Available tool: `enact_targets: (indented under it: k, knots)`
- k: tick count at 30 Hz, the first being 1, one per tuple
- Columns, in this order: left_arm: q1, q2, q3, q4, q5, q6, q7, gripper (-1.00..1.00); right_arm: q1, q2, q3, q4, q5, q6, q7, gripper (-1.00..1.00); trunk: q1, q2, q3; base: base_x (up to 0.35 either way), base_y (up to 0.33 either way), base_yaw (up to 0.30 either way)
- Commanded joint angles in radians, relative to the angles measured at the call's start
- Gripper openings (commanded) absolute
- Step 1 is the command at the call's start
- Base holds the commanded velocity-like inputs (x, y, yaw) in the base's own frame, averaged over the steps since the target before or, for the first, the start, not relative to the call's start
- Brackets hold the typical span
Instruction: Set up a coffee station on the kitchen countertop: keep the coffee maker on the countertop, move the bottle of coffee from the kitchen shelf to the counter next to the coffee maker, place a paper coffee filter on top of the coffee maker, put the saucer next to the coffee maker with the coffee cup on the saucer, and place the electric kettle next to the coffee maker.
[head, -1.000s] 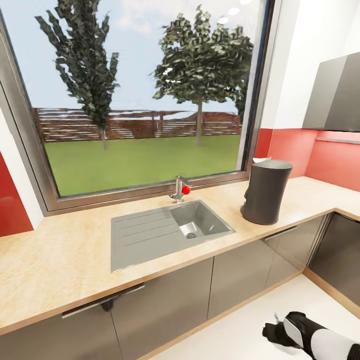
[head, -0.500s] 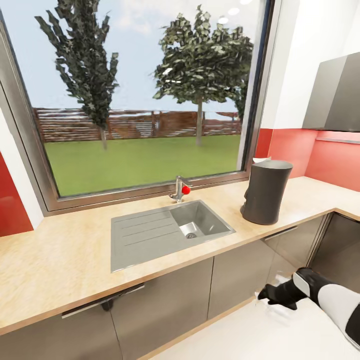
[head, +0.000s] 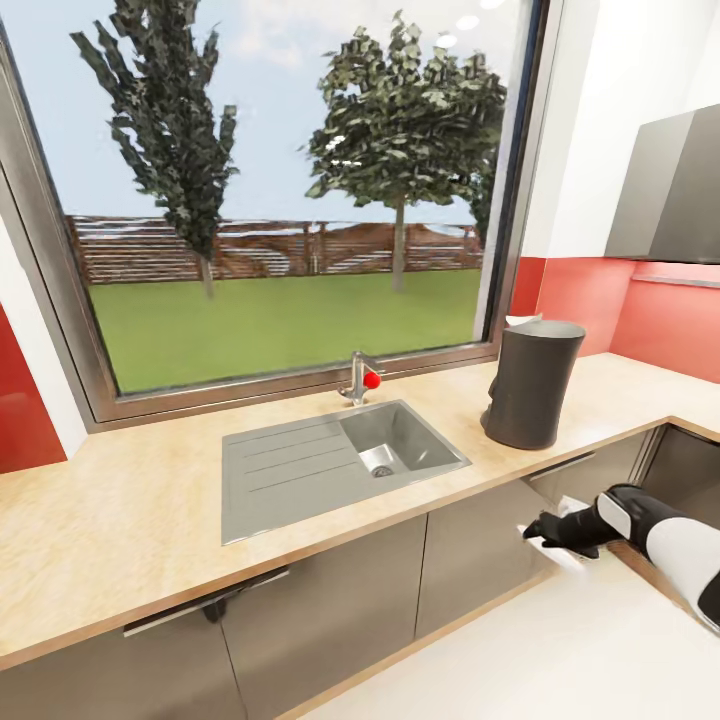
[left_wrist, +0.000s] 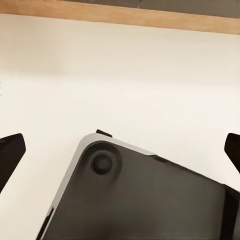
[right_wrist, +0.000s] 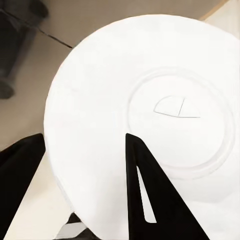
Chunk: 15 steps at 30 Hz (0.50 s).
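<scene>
A home kitchen: a wood-grain countertop (head: 120, 520) over grey cabinets (head: 330, 610), an inset sink (head: 330, 460) with tap (head: 357, 378), red backsplash (head: 600, 300), and a window (head: 270, 200) onto a garden.

The tall matte cylindrical coffee maker (head: 530, 385) is showing plain dark grey. The long wooden kitchen countertop (head: 120, 520) is showing a light, mottled wood grain over glossy grey cabinet fronts (head: 330, 610). The flat round saucer (right_wrist: 145, 125) is reading plain white with faint raised rings. The inset rectangular sink (head: 330, 460) is looking mid-grey, its tap knob (head: 372, 380) red. The wall panel (head: 640, 320) is glowing red.
</scene>
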Motion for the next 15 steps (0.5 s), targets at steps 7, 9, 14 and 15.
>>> enact_targets:
  k: [7,9,14,15]
  knots:
    - [0.001,0.004,0.000,-0.002,0.011,0.000,-0.009,1.00,-0.071,-0.002,0.000,0.001,0.092,-0.044,-0.007,-1.00,0.000,0.000,0.000,0.000,0.000,0.000]
    - [0.001,0.005,0.000,-0.002,0.011,0.000,-0.009,1.00,-0.104,-0.003,0.000,0.002,0.167,-0.091,-0.010,-1.00,0.000,0.000,0.000,0.000,0.000,0.000]
    - [0.001,0.005,0.000,-0.002,0.011,0.000,-0.009,1.00,-0.125,-0.004,0.000,0.002,0.176,-0.110,-0.010,-1.00,0.000,0.000,0.000,0.000,0.000,0.000]
    - [0.001,0.005,0.000,-0.002,0.011,0.000,-0.009,1.00,-0.127,-0.005,0.000,0.001,0.176,-0.111,-0.010,-1.00,0.000,0.000,0.000,0.000,0.000,0.000]
